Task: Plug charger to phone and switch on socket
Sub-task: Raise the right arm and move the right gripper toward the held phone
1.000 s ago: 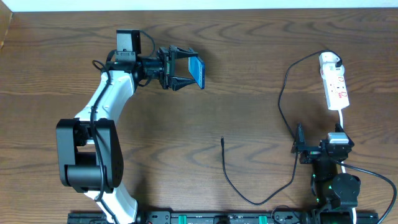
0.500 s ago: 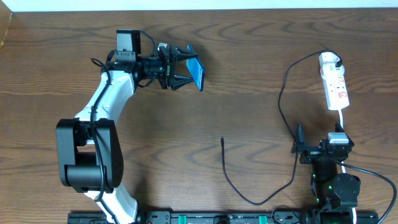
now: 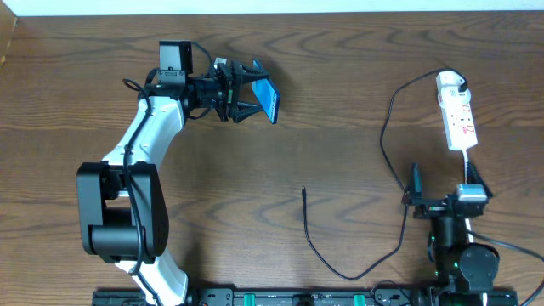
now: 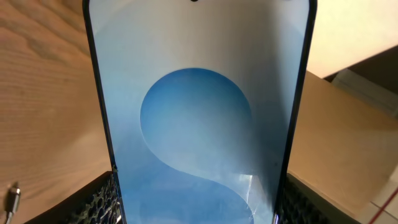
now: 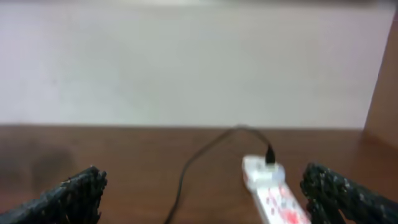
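The left gripper [image 3: 252,92] grasps the phone [image 3: 269,97] between its fingers [image 4: 102,199], lifted above the tabletop [image 3: 340,102]. The right gripper [image 3: 442,197] stands released and empty near the socket [image 3: 456,110], with the charger [image 3: 336,255] lying slack between them.

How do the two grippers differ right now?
The left gripper is shut on the phone, held off the table near the middle; the right gripper holds nothing, its jaws spread wide. The left is reached out over the table; the right sits tucked near its base, facing the socket. Neither touches the charger.
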Robot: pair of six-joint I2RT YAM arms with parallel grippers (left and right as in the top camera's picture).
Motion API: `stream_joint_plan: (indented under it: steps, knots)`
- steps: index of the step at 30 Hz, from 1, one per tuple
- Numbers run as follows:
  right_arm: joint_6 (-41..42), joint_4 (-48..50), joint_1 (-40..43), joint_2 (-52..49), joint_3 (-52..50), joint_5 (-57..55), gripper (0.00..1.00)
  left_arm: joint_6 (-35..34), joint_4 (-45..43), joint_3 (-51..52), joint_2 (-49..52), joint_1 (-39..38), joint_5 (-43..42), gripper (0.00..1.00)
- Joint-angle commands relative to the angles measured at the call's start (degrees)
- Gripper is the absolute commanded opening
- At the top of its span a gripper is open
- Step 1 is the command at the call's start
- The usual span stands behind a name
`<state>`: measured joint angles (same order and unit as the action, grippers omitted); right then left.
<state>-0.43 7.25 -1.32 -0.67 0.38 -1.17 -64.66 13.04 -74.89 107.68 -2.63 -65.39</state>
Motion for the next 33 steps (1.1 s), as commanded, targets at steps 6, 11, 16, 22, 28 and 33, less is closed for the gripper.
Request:
stream_joint_plan:
  steps: [6, 11, 16, 22, 28, 33]
  knots:
    - [0.61, 0.22, -0.13, -4.22, 3.37, -0.17, 0.99, 1.03, -0.42, -0.44, -2.05, 0.04, 6.60, 0.07]
    - [0.57, -0.13, 1.18, -20.90, 12.94, 0.26, 0.99, 1.01, -2.23, -0.44, -2.05, 0.04, 9.57, 0.08]
    - [0.33, -0.20, 1.73, -39.93, 25.88, 7.37, 0.99, 1.01, -4.15, -0.44, -2.05, 0.04, 9.62, 0.08]
    - [7.91, -2.84, 1.70, -61.86, 44.54, 22.53, 0.99, 0.96, -4.61, -0.44, -2.05, 0.04, 11.80, 0.08]
    - [16.52, -1.03, 1.70, -76.94, 57.29, 37.18, 0.99, 0.33, -4.63, -0.44, -2.05, -0.07, 12.57, 0.07]
    - [30.01, 14.27, 1.27, -82.88, 58.10, 42.71, 0.99, -1.27, -4.63, -0.44, -2.05, -0.07, 15.39, 0.07]
